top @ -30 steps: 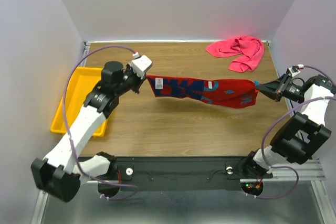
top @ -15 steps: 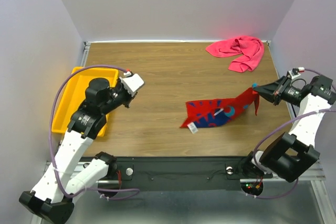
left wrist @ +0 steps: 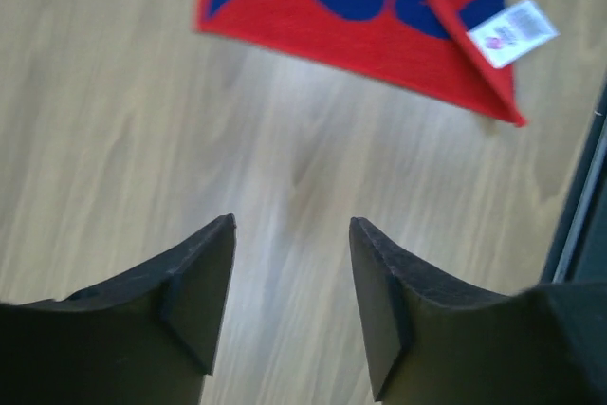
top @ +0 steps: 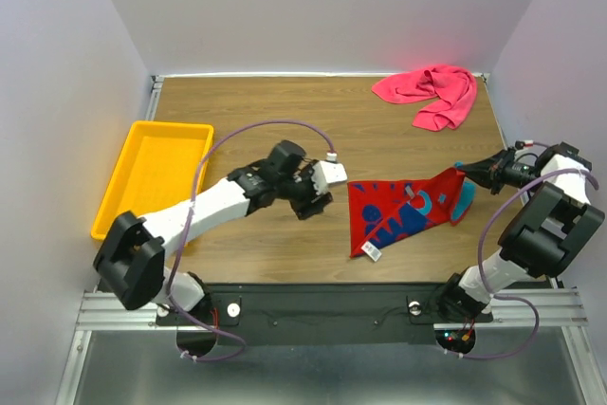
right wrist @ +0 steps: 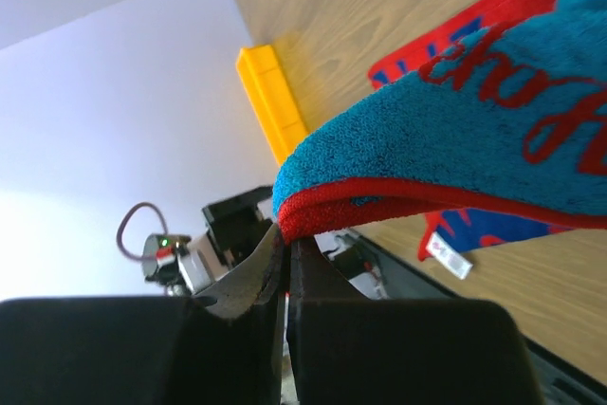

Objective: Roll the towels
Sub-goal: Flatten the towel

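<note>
The patterned red, navy and teal towel [top: 398,215] lies partly crumpled on the wood at the right of middle. Its right corner is lifted, with my right gripper [top: 467,170] shut on it; in the right wrist view the teal and red hem [right wrist: 455,130] drapes over the closed gripper [right wrist: 285,239]. My left gripper [top: 321,198] stands open just left of the towel, holding nothing. In the left wrist view the gripper [left wrist: 292,234] is over bare wood, and the towel's edge [left wrist: 379,35] with its white label [left wrist: 512,33] lies ahead. The plain pink-red towel [top: 432,92] is bunched at the back right.
A yellow plastic tray [top: 152,177] sits at the table's left edge, also showing far off in the right wrist view as a yellow wall [right wrist: 270,92]. The black rail [top: 322,305] runs along the near edge, close to the towel's label corner.
My left gripper let go of the towel's left end and opened. That arm pulled back, then swung in next to the towel. The towel dropped to the table, its right corner still gripped.
</note>
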You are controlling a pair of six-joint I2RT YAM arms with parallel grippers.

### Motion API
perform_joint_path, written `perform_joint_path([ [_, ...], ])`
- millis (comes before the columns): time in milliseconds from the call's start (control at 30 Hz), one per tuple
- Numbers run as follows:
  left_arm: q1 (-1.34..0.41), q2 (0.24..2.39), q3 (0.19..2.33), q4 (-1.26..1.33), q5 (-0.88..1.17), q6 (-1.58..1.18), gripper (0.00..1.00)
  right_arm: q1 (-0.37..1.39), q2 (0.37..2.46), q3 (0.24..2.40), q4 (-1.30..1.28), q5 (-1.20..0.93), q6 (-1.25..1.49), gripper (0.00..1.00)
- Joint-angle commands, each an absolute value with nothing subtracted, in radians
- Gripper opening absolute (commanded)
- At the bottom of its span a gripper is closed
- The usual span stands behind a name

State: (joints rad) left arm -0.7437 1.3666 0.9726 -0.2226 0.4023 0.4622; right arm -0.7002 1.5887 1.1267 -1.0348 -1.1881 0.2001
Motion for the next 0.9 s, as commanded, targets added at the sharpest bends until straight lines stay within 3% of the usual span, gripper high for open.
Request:
perform_joint_path([
  [0,-0.868,1.431,0.996,-0.109,0.422,0.428,0.67,-0.706,1.608,1.216,-1.006,-1.1,0.132,0.01],
  [167,-1.009,1.552,1.022,-0.055,0.463,0.382,0.68,-0.706,1.64,1.235,-1.005,-1.032,0.138,0.01],
  [600,-1.089,1.706,1.045,-0.006,0.551,0.285,0.7,-0.706,1.647,1.232,-1.029,-1.058,0.086,0.01],
  [867,-1.094,1.798,1.063,0.021,0.535,0.239,0.6,-0.706,1.655,1.244,-1.045,-1.054,0.071,0.01],
])
